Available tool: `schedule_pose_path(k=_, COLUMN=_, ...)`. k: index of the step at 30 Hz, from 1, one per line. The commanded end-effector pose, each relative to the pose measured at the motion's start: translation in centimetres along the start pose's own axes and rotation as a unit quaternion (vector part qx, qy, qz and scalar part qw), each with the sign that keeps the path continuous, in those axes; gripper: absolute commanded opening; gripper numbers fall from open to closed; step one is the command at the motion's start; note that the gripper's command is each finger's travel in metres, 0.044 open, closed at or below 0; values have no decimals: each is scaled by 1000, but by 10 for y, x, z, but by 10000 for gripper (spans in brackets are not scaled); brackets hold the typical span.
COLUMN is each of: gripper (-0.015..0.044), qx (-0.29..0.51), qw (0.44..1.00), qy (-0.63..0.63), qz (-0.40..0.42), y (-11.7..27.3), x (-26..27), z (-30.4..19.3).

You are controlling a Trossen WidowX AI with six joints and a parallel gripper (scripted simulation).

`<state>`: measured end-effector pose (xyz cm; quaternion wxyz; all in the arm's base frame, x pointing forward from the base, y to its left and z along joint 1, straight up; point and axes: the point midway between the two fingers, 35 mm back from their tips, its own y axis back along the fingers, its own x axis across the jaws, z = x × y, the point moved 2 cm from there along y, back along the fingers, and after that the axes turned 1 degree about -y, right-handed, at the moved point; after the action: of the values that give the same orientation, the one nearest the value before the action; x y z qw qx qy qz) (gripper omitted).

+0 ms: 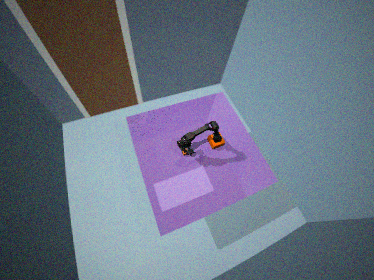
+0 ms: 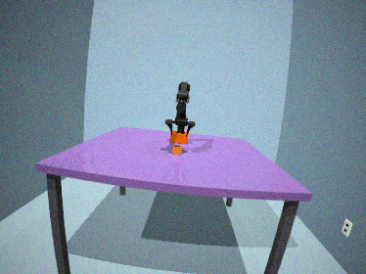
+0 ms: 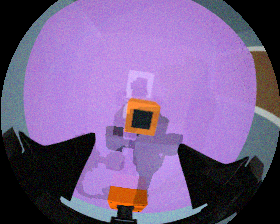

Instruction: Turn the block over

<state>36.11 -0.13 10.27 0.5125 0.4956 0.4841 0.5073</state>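
An orange block (image 1: 185, 153) (image 2: 176, 150) (image 3: 141, 131) rests on the purple table (image 1: 240, 177) (image 2: 235, 171) (image 3: 200, 45). In the wrist view its marked side, a black square (image 3: 142, 119) inside an orange border, faces up towards the camera. My gripper (image 1: 188, 150) (image 2: 179, 131) (image 3: 138, 144) is open, with its fingers wide apart and nothing between them. It hangs above the block, pointing down. In the wrist view the block lies ahead of the gap between the fingertips. In the top view the gripper partly hides the block.
The arm's orange base (image 1: 216, 141) (image 2: 179, 138) (image 3: 127, 196) stands on the table behind the block. Shadows of the arm fall around the block and base. A bright patch of light (image 1: 182, 189) lies on the table in the top view.
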Motion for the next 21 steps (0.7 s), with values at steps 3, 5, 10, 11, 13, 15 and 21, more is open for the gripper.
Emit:
schedule_pose_path(k=3, gripper=440, qx=4, qw=1000, qy=-7, qz=-5, y=-22, x=-4, z=3)
schedule_pose_path(k=5, gripper=440, qx=4, qw=1000, qy=-7, qz=-5, y=-34, x=-4, z=2)
schedule_pose_path(k=10, gripper=440, qx=4, qw=1000, qy=-7, qz=-5, y=-36, x=-4, z=2)
schedule_pose_path(k=11, gripper=440, qx=4, qw=1000, qy=-7, qz=-5, y=-41, x=-4, z=3)
schedule_pose_path(k=13, gripper=440, qx=4, qw=1000, qy=-7, qz=-5, y=-49, x=-4, z=3)
schedule_pose_path(k=15, gripper=440, qx=4, qw=1000, qy=-7, qz=-5, y=-49, x=-4, z=3)
schedule_pose_path(k=21, gripper=440, qx=5, qw=1000, qy=-7, qz=-5, y=-56, x=-5, z=3)
